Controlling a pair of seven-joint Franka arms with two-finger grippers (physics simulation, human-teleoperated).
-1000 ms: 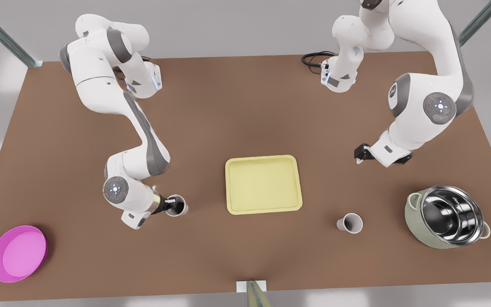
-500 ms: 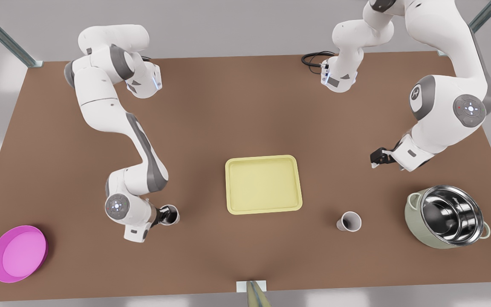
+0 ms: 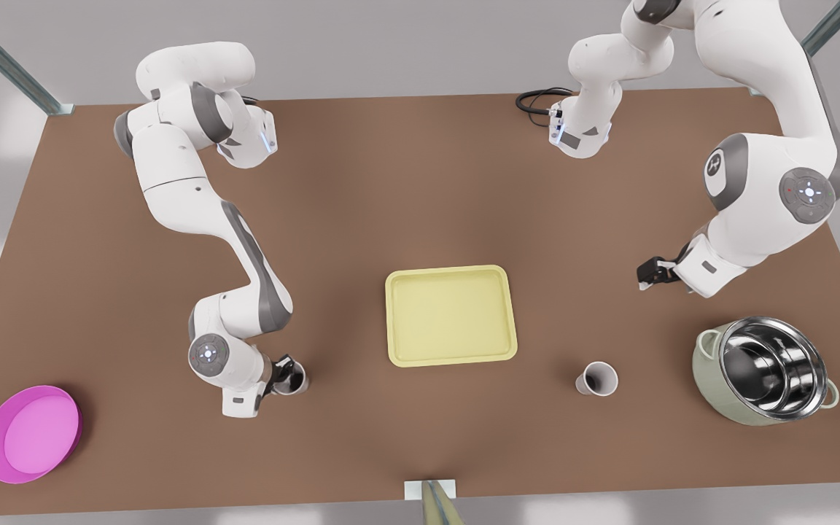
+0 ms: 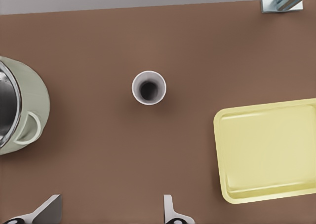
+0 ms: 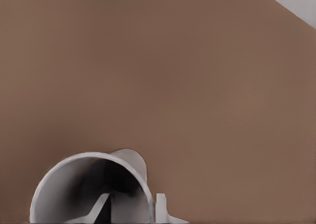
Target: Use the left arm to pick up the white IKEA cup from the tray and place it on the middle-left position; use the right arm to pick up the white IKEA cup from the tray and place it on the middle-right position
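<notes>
On the front view's left of the empty tray (image 3: 451, 315), the right gripper (image 3: 283, 373) has carried its pinched cup (image 3: 293, 379) leftward and nearer, while the left gripper (image 3: 644, 275), fingers apart and empty, has backed off its placed cup (image 3: 598, 379).

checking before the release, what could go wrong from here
The right gripper pinches only the held cup's wall, one finger inside: opening or pulling away off-line could tip it. The left gripper, open, hangs apart from the other cup; a low swing there might knock it over.
</notes>
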